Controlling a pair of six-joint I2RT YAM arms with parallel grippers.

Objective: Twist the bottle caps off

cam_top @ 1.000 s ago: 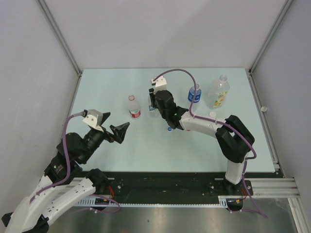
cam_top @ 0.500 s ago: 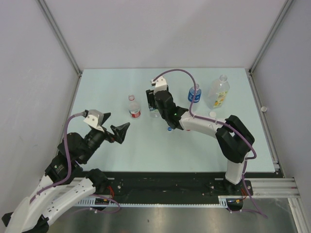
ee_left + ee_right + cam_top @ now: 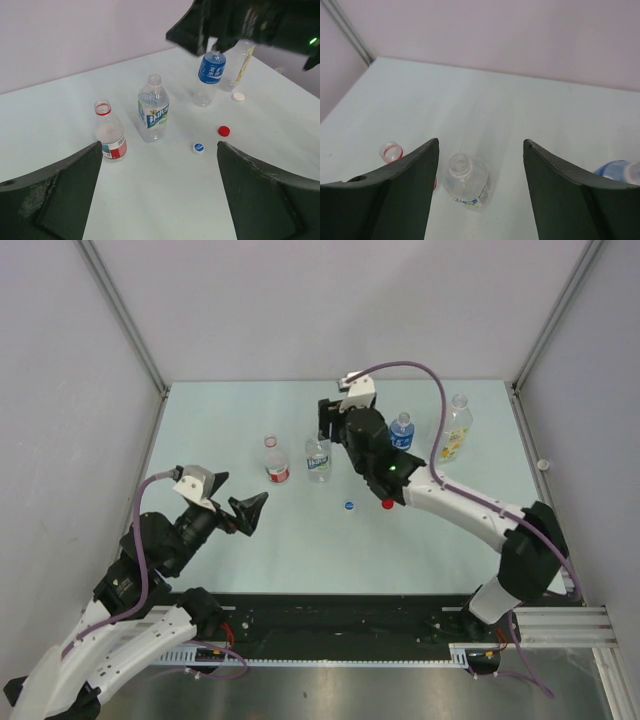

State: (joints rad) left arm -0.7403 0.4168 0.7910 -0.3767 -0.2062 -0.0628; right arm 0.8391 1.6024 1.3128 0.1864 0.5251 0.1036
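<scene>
I see the pale surface (image 3: pixel 250 420) carrying everything. My right arm (image 3: pixel 470 510) reaches across it from the right. The right pincer (image 3: pixel 481 142) is spread with nothing between its fingers, and hangs above and just behind the white-and-blue-labelled bottle (image 3: pixel 152 110). My left arm (image 3: pixel 160 550) sits low at the near left. The left pincer (image 3: pixel 248 510) is spread too, holds nothing, and is well apart from the bottles.

All four bottles stand upright. The larger bottle (image 3: pixel 455 440) at the far right has an open neck. Beside it, the blue-labelled bottle (image 3: pixel 210 75) shows a clear neck with no blue cap on it. The white-and-blue-labelled bottle and the red-labelled bottle (image 3: pixel 111 132) to its left both show open necks. They are all clear, and I cannot tell whether any holds liquid.

Three caps lie loose on the surface. The white cap (image 3: pixel 239 96) is near the larger bottle, and only the left wrist view shows it, since my right arm hides that spot from above. The red cap (image 3: pixel 223 131) and the blue cap (image 3: pixel 198 147) lie nearer me, close together.

A second ago the right pincer was down over the white-and-blue-labelled bottle and hid it. It has since lifted back and to the right, so that bottle and the red cap are now in view from above. The left arm has not moved
</scene>
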